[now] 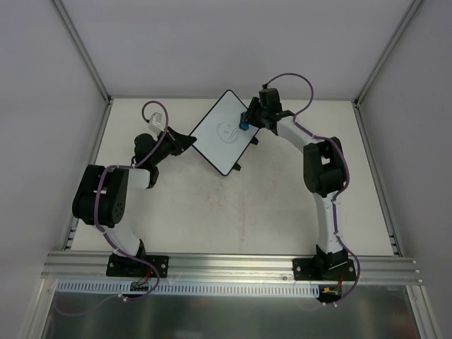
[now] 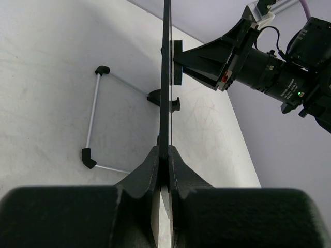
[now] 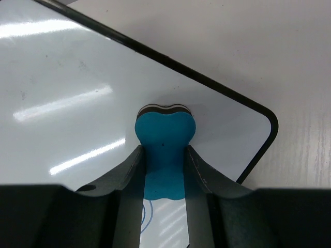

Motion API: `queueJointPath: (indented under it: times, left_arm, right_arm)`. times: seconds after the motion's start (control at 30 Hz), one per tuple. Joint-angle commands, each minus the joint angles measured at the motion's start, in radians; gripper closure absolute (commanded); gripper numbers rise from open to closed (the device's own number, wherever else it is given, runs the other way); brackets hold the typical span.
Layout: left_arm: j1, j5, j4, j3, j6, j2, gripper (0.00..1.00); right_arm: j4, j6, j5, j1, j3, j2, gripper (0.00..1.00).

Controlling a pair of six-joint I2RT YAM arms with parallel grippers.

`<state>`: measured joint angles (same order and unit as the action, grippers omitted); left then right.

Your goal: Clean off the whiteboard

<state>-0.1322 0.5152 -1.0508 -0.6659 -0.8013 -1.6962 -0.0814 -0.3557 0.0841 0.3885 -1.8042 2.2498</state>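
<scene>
Left gripper point(image 2: 164, 153) closed on whiteboard point(image 1: 212, 141) edge for bracing; blue eraser point(image 3: 164, 132) pinched by right gripper point(image 3: 164, 151), pressed against board.

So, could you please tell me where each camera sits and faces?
Top external: above, behind the bases, looking down at the table; both arms show.
Left wrist: looks along the left gripper, shut on the whiteboard, seen edge-on.
Right wrist: looks down the right gripper, shut on the blue eraser.
Shared: the whiteboard, in all three.
</scene>
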Motion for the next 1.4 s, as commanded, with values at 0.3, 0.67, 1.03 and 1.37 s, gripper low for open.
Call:
queueJointPath:
  times: [0.3, 0.67, 1.03, 1.37]
  left_arm:
    - [-0.01, 0.039, -0.038, -0.008, 0.05, -0.019, 1.0]
    - [-0.01, 0.052, -0.02, -0.021, 0.053, -0.016, 1.0]
    - [-0.01, 0.057, -0.017, -0.02, 0.051, -0.013, 1.0]
    - [-0.01, 0.055, -0.02, -0.014, 0.05, 0.0, 1.0]
  right_arm:
    - [0.029, 0.216, 0.141, 0.164, 0.054, -0.068, 1.0]
    - [0.026, 0.405, 0.161, 0.277, 0.068, -0.11, 0.99]
    - [0.0, 0.448, 0.118, 0.297, 0.054, -0.105, 0.98]
    - [-0.063, 0.278, 0.085, 0.196, 0.022, -0.056, 1.0]
